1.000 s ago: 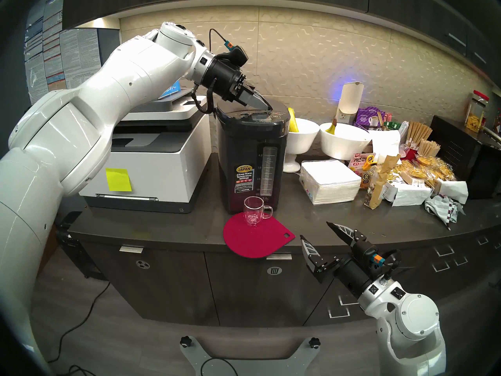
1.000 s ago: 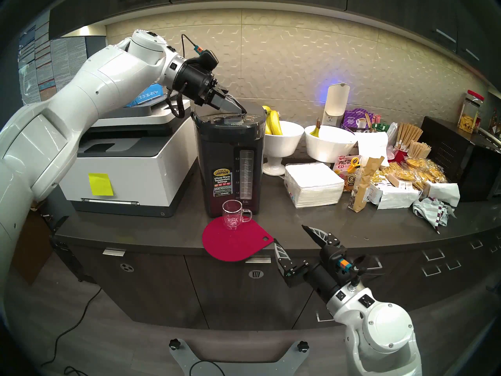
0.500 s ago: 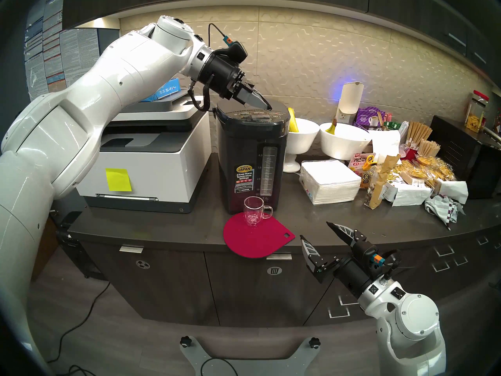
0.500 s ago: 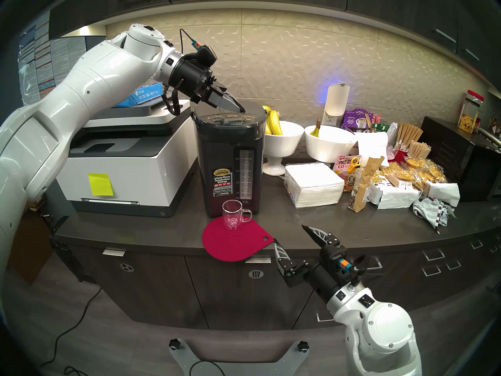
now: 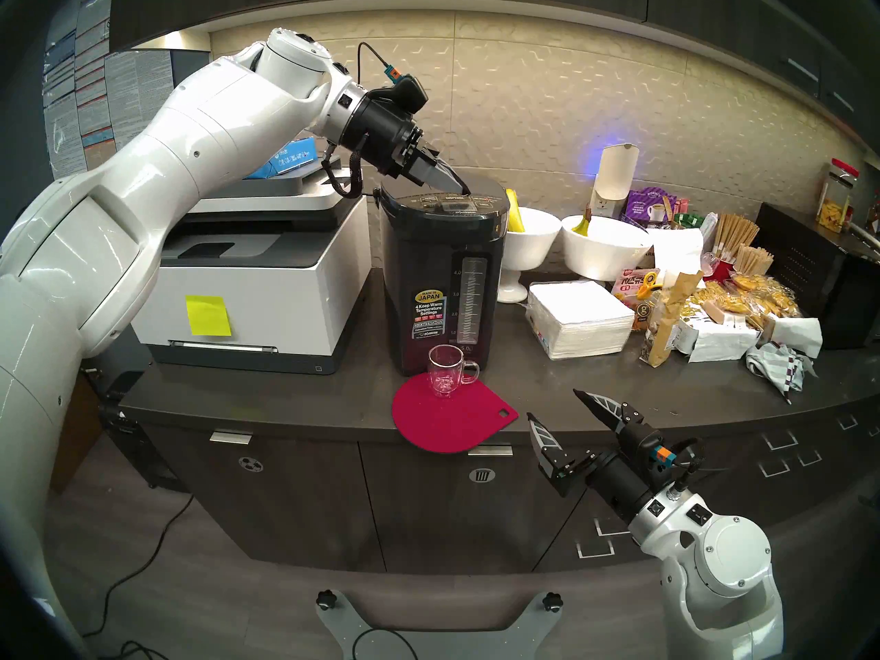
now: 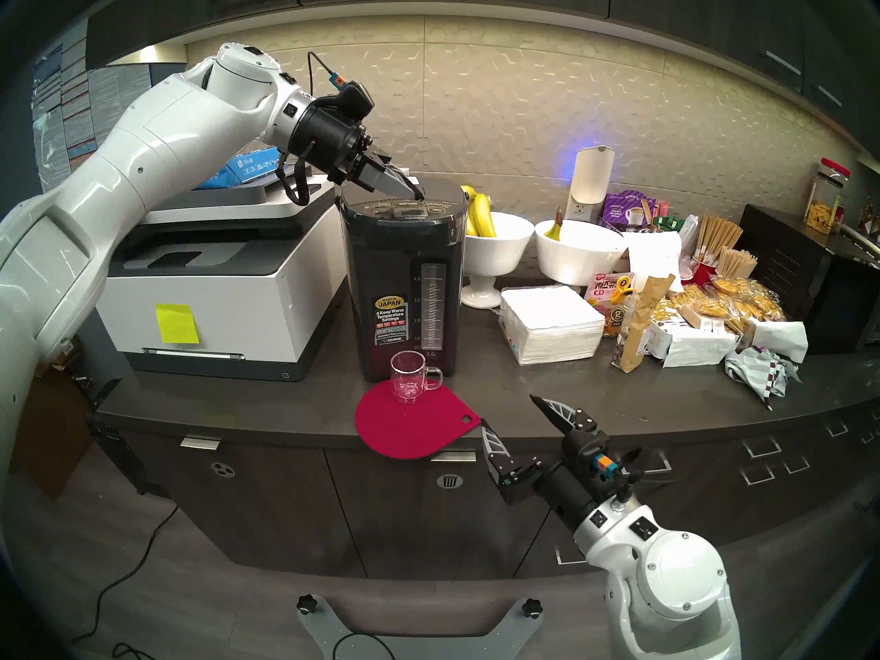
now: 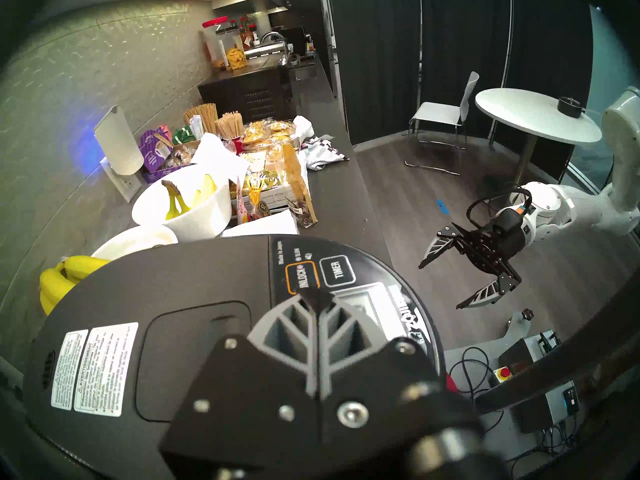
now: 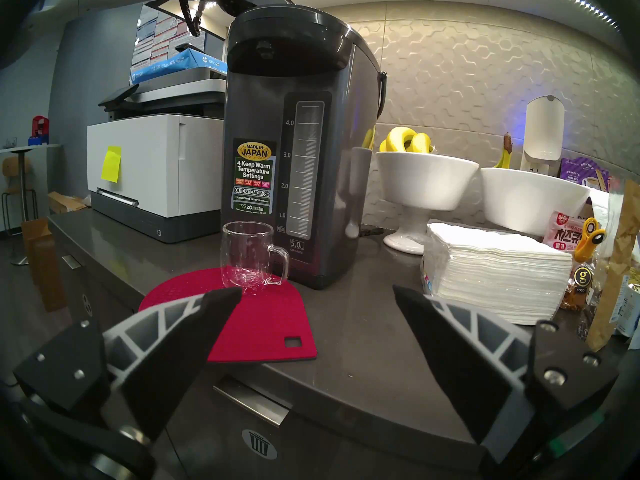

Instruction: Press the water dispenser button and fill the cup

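Observation:
The black water dispenser (image 5: 428, 263) (image 6: 385, 263) (image 8: 263, 105) stands on the counter beside the printer. My left gripper (image 5: 468, 192) (image 6: 421, 196) (image 7: 317, 297) is shut, tips pointing down onto the top panel. The tips sit between the DISPENSE button (image 5: 455, 198) (image 6: 408, 203) and the orange-outlined UNLOCK key (image 7: 300, 275); I cannot tell whether they touch. The clear glass cup (image 5: 445, 371) (image 6: 408, 377) (image 8: 244, 254) stands empty on a red mat (image 5: 447, 421) against the dispenser's front. My right gripper (image 5: 552, 403) (image 6: 507, 409) (image 8: 317, 290) hangs open at the counter's front edge, holding nothing.
A white-and-grey printer (image 5: 266, 283) stands left of the dispenser. To its right are white bowls (image 5: 531, 235) with bananas, a napkin stack (image 5: 578, 318) and several snack packets (image 5: 714, 311). The red mat overhangs the counter's edge.
My left arm has drawn back to the left, sliding the shut tips a little leftward across the panel toward the DISPENSE key. The cup and the right arm have not moved.

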`<state>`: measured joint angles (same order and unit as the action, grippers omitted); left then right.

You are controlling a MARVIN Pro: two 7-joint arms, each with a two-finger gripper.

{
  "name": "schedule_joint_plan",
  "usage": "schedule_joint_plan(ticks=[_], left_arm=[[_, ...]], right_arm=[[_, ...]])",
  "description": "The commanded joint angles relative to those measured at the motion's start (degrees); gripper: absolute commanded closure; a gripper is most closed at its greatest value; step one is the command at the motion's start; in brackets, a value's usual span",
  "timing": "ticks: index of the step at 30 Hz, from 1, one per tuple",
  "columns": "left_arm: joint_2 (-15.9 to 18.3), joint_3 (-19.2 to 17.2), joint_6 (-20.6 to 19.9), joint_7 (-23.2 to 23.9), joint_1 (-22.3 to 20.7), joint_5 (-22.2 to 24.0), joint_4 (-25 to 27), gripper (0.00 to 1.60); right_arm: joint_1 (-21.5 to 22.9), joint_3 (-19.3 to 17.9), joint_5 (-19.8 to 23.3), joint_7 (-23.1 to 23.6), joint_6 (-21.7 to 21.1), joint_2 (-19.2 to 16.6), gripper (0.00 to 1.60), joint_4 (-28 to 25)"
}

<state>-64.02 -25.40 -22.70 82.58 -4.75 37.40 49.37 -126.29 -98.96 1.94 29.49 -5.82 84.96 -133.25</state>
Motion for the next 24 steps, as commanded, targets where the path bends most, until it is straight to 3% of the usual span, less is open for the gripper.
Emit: schedule_joint_plan(ticks=[1,24], left_arm=[[0.29,-0.55,0.06,0.68,-0.84,0.38,0.38,1.6],[-0.05,2.83,0.72,2.01,-0.83,-1.39,-0.56,1.6]], right_arm=[[0.19,0.1,-0.09,0.06,0.14,-0.11,0.0,-1.4],[0.19,0.09,-0.11,0.09,0.13,-0.07,0.0,-1.4]])
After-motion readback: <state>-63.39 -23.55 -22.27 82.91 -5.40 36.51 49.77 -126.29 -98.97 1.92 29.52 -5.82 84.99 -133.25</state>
